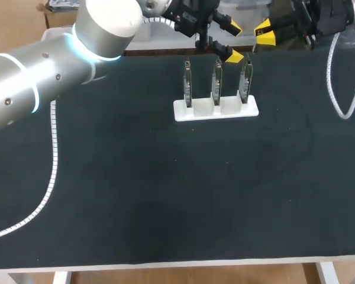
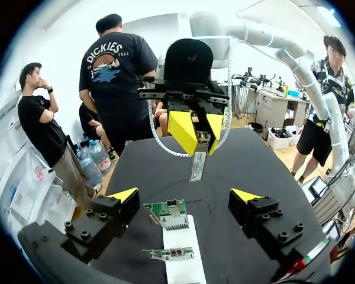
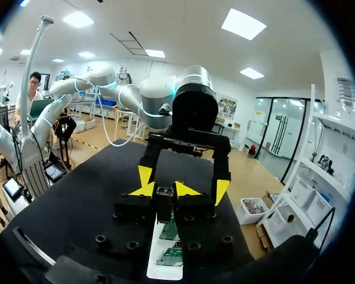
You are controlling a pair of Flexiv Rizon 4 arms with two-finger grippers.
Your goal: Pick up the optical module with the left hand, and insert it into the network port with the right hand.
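Your right gripper [image 2: 198, 131] is clamped on the slim metallic optical module [image 2: 198, 163], which hangs below its yellow tips. Your left gripper [image 2: 185, 196] gapes wide, with the green circuit boards [image 2: 168, 213] beyond its fingers, standing upright in a white rectangular holder [image 2: 180, 260].

The left arm [image 1: 35, 77] was a fat silver-grey tube, ringed at its joints with lit pale-blue bands, dotted with small dark screws and capped in white. A white spiral-wrapped cable [image 1: 54, 154] trailed from it. The left gripper [image 2: 185, 195] and right gripper [image 2: 199, 133] were black, bolt-studded blocks with yellow wedge tips.
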